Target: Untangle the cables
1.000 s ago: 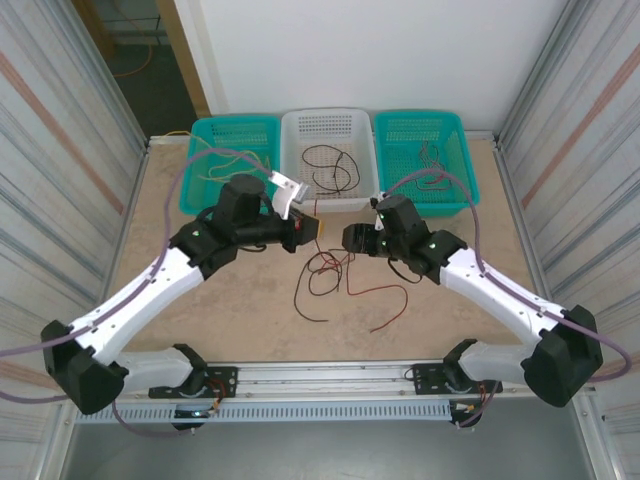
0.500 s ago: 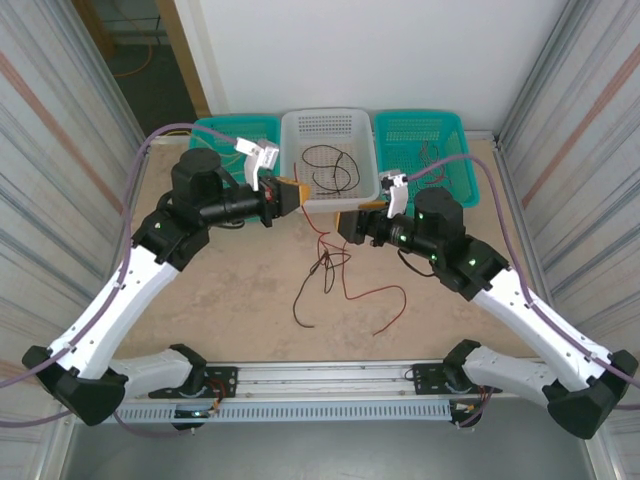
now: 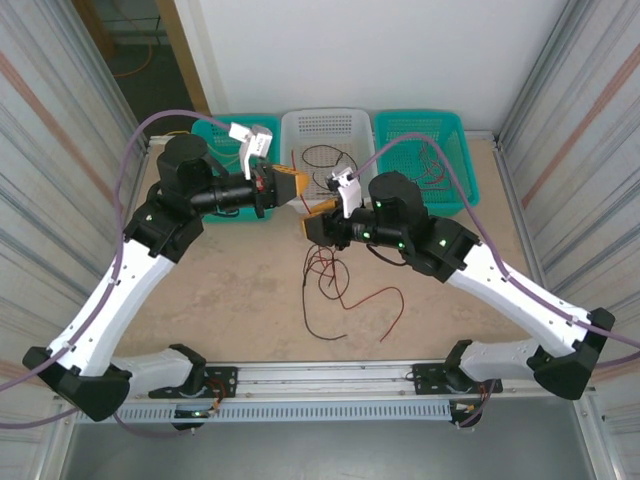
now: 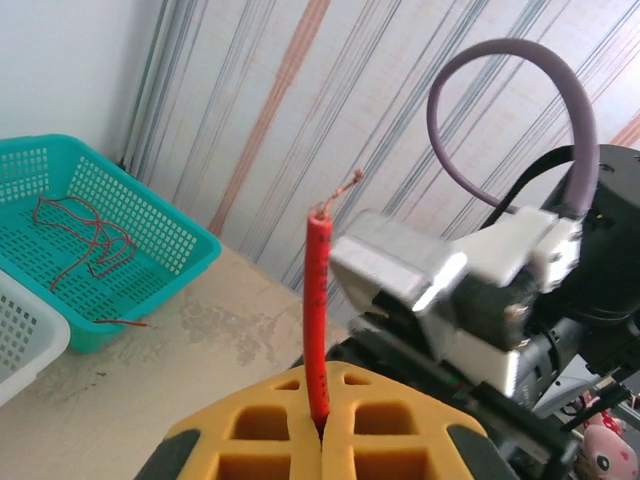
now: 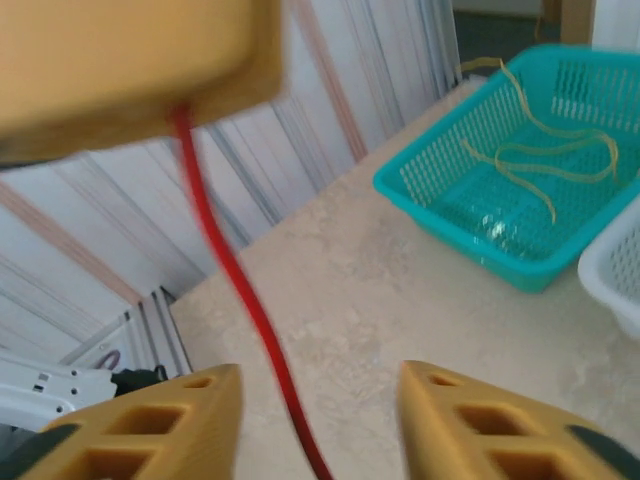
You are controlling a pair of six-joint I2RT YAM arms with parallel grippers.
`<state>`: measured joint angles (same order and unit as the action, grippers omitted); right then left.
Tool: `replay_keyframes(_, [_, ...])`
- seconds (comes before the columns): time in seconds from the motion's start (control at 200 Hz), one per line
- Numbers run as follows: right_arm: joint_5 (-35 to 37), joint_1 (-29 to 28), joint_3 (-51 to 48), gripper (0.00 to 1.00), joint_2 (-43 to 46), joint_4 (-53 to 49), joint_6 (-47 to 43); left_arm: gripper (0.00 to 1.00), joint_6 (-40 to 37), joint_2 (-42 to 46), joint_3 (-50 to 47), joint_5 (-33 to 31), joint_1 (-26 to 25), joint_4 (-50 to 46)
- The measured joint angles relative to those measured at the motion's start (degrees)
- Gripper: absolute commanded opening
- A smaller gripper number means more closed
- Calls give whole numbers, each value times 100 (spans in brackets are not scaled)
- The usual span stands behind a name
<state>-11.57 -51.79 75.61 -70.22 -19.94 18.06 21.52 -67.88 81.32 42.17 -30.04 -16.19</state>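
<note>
My left gripper is raised in front of the white basket, shut on a red cable whose stripped end sticks up past its yellow fingers. From there the red cable hangs down between the spread fingers of my right gripper, which is open just below and right of the left one. Neither right finger touches the cable. The rest of the cables, red and black, hang in a loose tangle onto the table, with free ends trailing toward the front.
Three baskets line the far edge: a teal one with yellow wires, a white one with a black wire, and a teal one with red wires. Corrugated walls stand close on both sides.
The left gripper lifted the red cable up. The right gripper swung left to just under it and its jaws narrowed. The tangle shifted slightly right on the table.
</note>
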Motion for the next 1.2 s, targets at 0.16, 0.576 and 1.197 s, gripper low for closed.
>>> replay_keyframes(0.16, [24,-2,17,0,-28,-2,-109,0,0,-39,0,22,79,0])
replay_keyframes(0.576, [146,365,35,0,179,140,136,71,81,544,-1073,-750,348,481])
replay_keyframes(1.197, [-70,907,468,0,369,772,839,71,734,501,-3467,-1126,-599,2959])
